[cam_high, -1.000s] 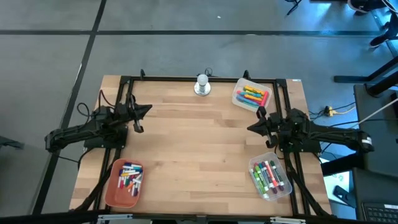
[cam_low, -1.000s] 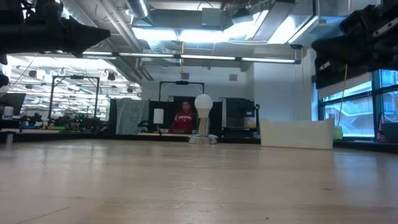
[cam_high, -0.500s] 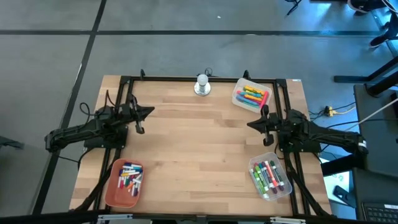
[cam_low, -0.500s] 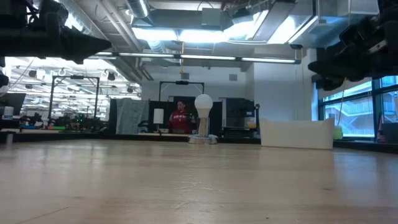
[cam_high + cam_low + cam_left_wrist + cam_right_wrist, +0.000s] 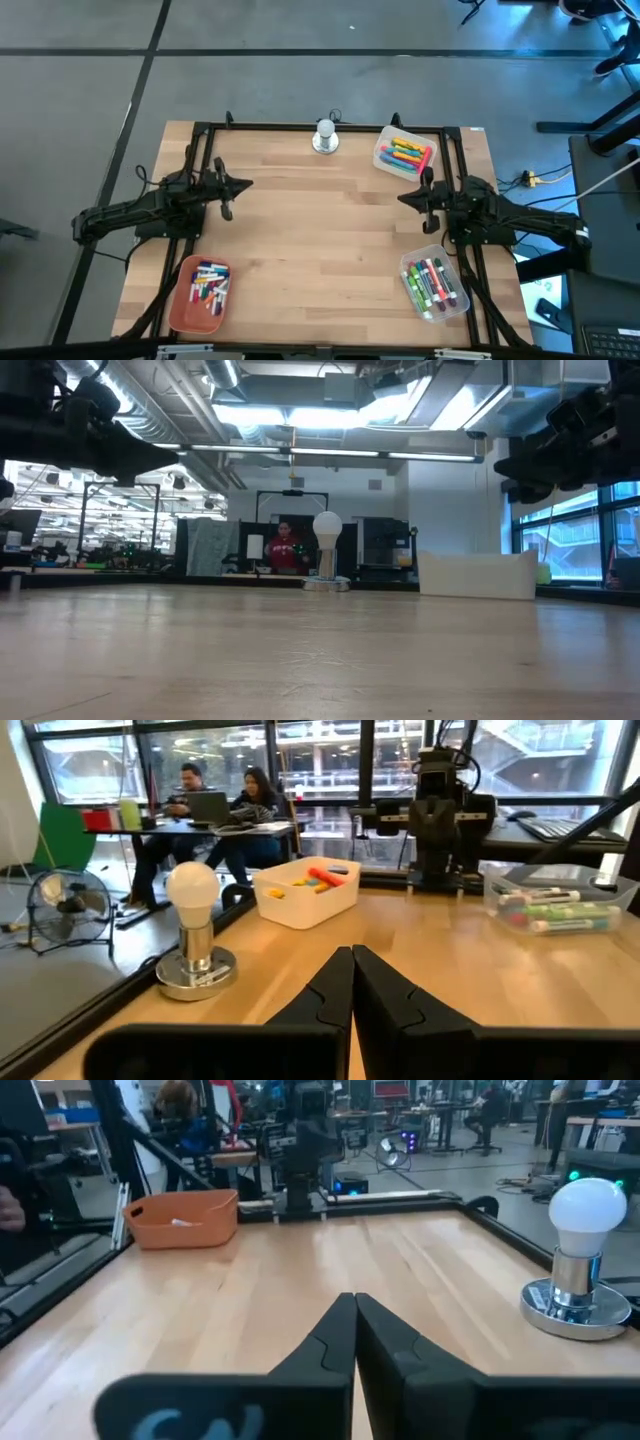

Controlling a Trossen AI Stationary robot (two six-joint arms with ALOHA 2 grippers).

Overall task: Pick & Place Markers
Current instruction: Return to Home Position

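Markers (image 5: pixel 207 281): all lying in bins, in the orange bin (image 5: pixel 190 318) at the near-left corner, the clear bin (image 5: pixel 464 305) near-right and the white bin (image 5: pixel 381 160) far-right.
Left gripper (image 5: pixel 243 185): fingers pressed together, holding nothing, over the table's left side.
Right gripper (image 5: pixel 403 201): also closed with nothing in it, at the right side between the white and clear bins.
Open room: bare wood of the table (image 5: pixel 320 240) across the middle.
In the way: bulb-shaped knob (image 5: pixel 325 137) at mid far edge, well apart from both grippers.
Edges: black frame rails (image 5: pixel 270 127) along the far edge and sides.
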